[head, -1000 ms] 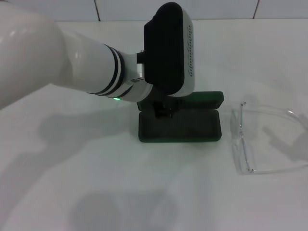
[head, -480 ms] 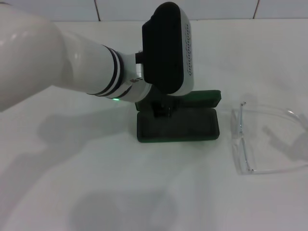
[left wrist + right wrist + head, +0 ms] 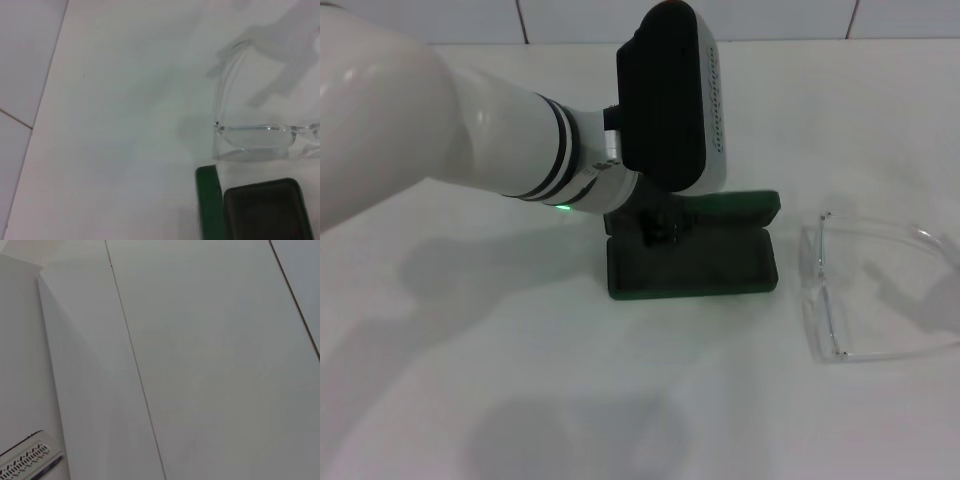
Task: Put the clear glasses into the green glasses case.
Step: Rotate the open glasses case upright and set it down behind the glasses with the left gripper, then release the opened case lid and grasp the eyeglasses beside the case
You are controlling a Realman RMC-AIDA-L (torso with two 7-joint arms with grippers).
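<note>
Green glasses case [image 3: 692, 262] lies open mid-table, left gripper [image 3: 662, 228] over its hinge edge, grip state unclear. Clear glasses [image 3: 865, 290] sit beside it toward the right edge, untouched. Left wrist view: case [image 3: 260, 207] near glasses [image 3: 255, 136]. Right wrist view: wall and a bit of the robot. Opening seems finished; next, grasp the glasses.

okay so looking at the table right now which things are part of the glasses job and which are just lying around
Part of the job:
- clear glasses, on the table right of the case
- green glasses case, lid open
- left gripper, at the case's back edge

Just lying about:
- nothing else on the white table
</note>
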